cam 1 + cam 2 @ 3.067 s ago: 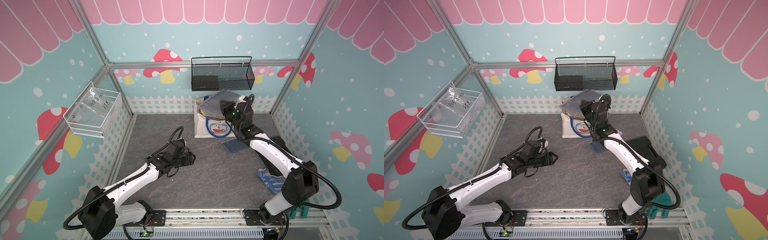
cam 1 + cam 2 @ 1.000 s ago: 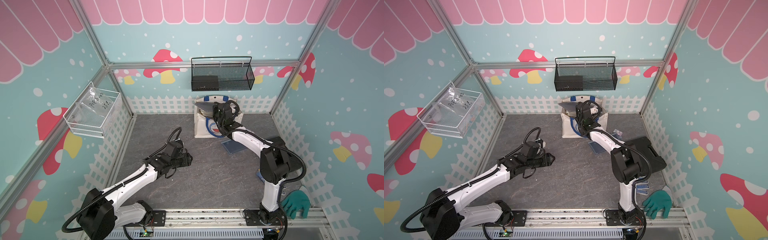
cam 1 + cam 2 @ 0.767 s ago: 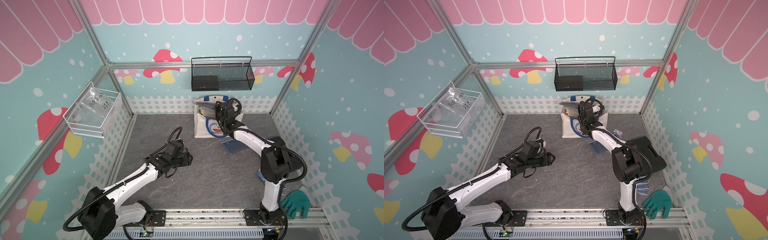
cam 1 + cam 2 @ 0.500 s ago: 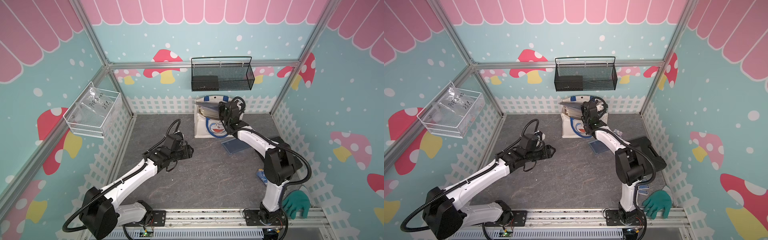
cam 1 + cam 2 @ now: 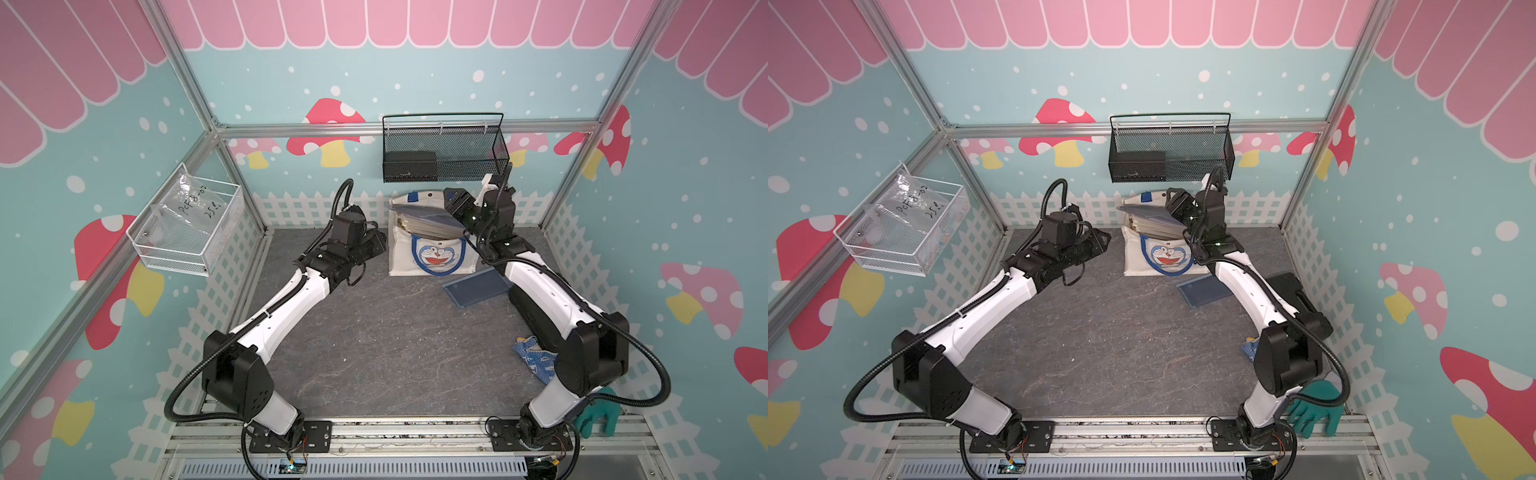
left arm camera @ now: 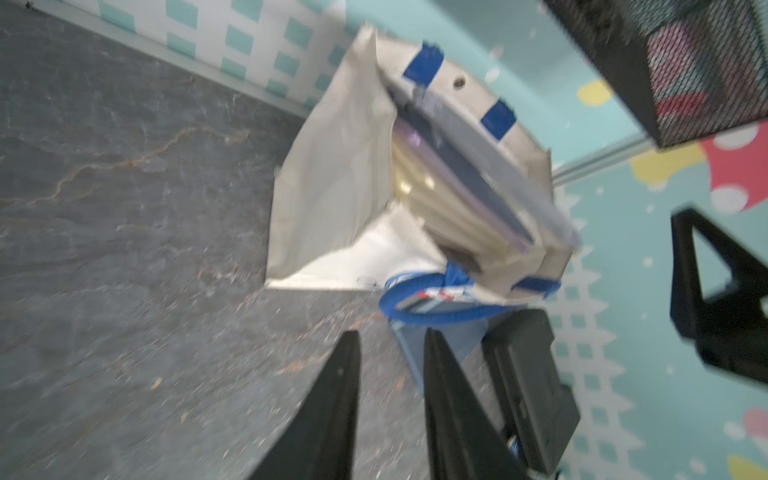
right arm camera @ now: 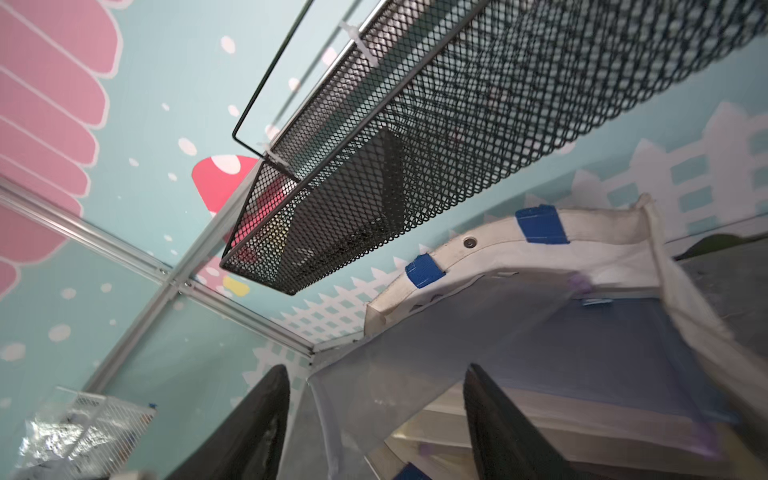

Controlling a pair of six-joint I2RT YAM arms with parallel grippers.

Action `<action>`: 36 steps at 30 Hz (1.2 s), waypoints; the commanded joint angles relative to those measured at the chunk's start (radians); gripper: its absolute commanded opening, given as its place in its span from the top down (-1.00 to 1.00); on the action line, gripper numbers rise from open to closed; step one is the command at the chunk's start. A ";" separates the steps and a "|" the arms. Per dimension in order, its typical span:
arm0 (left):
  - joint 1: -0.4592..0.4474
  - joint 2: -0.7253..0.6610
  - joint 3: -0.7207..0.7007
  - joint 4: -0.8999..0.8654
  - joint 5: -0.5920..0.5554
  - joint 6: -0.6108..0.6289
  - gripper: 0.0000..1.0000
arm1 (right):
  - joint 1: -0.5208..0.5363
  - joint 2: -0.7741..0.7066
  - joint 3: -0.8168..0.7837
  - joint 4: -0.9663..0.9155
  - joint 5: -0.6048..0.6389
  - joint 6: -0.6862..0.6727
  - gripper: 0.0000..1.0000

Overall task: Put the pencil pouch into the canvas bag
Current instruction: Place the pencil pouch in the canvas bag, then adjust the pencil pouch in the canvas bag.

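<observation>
In both top views there are two arms, one canvas bag (image 5: 401,259) (image 5: 1138,259), two wall baskets and two gloves. The bag stands at the back edge of the worktop, right of its middle. One grey pencil pouch (image 5: 419,214) (image 5: 1148,214) lies tilted across the bag's open mouth, on the flat things already inside, and part of it sticks out.

The right gripper (image 5: 451,200) (image 5: 1173,199) is at the pouch's right end, above the bag. The left gripper (image 5: 380,243) (image 5: 1106,237) is just beside the bag's left wall and apart from it.

A dark blue flat case (image 5: 476,286) lies in front of the bag. A black box (image 5: 1283,286) at the right edge is partly hidden by the right arm. A patterned glove (image 5: 534,359) and a green glove (image 5: 598,417) lie at the front right corner.

The left wrist view is blurred. The left gripper (image 6: 390,345) has its jaws nearly together, with a narrow gap and nothing between them. The bag (image 6: 332,187) and the pouch (image 6: 498,187) are beyond them.

In the right wrist view the right gripper (image 7: 374,374) has its jaws wide apart and grips nothing. The pouch (image 7: 457,332) lies past them, in the bag's mouth (image 7: 498,232). Its lower part is cut off. The black wire-mesh basket (image 7: 457,104) hangs above, and the white wire basket (image 7: 95,415) shows in a corner.
</observation>
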 commanded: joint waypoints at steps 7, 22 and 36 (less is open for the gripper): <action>-0.001 0.183 0.188 0.235 -0.004 -0.065 0.92 | -0.013 -0.247 -0.081 -0.345 -0.028 -0.517 -0.56; 0.003 0.573 0.606 0.175 0.016 -0.064 0.92 | -0.065 -0.418 -0.250 -0.412 -0.010 -0.518 -0.60; 0.014 0.540 0.681 -0.067 0.026 0.005 0.78 | -0.075 -0.554 -0.423 -0.557 0.004 -0.421 -0.67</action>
